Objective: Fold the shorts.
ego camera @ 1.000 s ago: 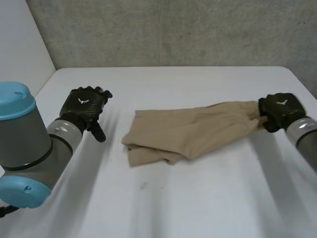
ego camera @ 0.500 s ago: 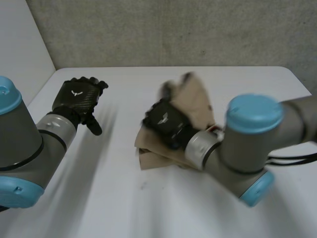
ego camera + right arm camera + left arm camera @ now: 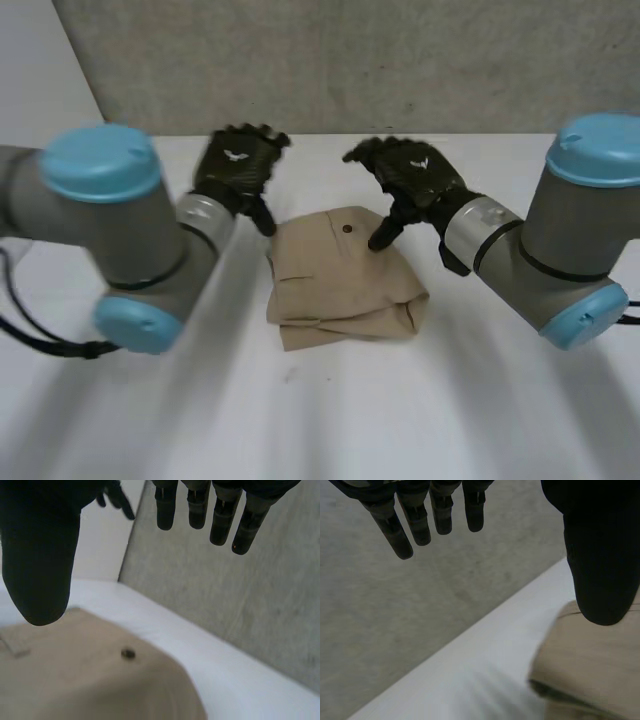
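The tan shorts (image 3: 340, 280) lie folded into a compact stack on the middle of the white table (image 3: 330, 420), with a small dark button (image 3: 346, 228) on top near the far edge. My left hand (image 3: 236, 166) hovers open just beyond the stack's far left corner. In the left wrist view its fingers (image 3: 415, 520) are straight and its thumb (image 3: 600, 555) hangs over the shorts (image 3: 590, 665). My right hand (image 3: 415, 172) is open at the far right corner, thumb pointing down at the cloth. In the right wrist view the fingers (image 3: 210, 510) spread above the shorts (image 3: 85, 675) and button (image 3: 128, 653), holding nothing.
A grey concrete wall (image 3: 340, 60) rises right behind the table's far edge, close to both hands. A white wall (image 3: 40, 60) stands at the left. Both arms' blue-capped elbows flank the shorts, at the left (image 3: 100, 165) and at the right (image 3: 600, 150).
My right hand carried the shorts' right end over to the left, laid it on the stack and let go, its fingers opening. My left hand moved in toward the far left corner.
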